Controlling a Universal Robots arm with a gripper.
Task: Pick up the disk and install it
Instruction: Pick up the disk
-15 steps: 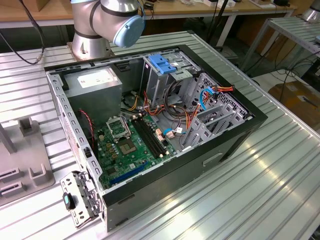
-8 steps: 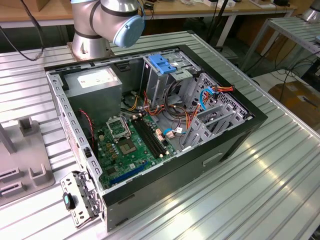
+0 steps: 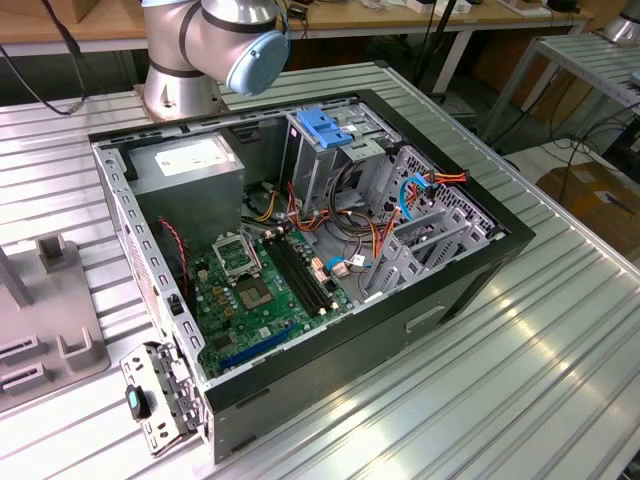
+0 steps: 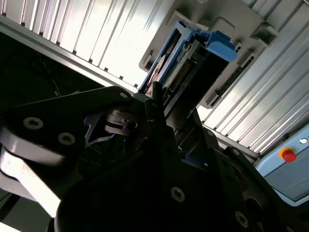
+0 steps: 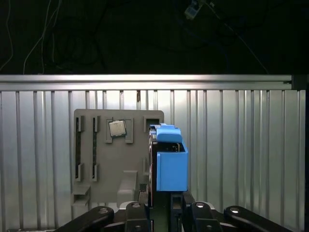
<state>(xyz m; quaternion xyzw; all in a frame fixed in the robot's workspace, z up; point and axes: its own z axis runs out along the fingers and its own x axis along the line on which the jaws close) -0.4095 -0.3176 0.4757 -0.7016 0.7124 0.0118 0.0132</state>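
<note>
Found the disk [image 5: 171, 164] on edge above the table, clamped in the gripper [image 5: 161, 205], and judged the job partly done, with installation in the case [image 3: 430, 310] not yet done.

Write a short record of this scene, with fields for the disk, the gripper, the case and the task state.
disk: held in the gripper, above the table
gripper: closed on the disk's near end
case: open, lying on the ribbed table
task state: disk not yet in the case
</note>
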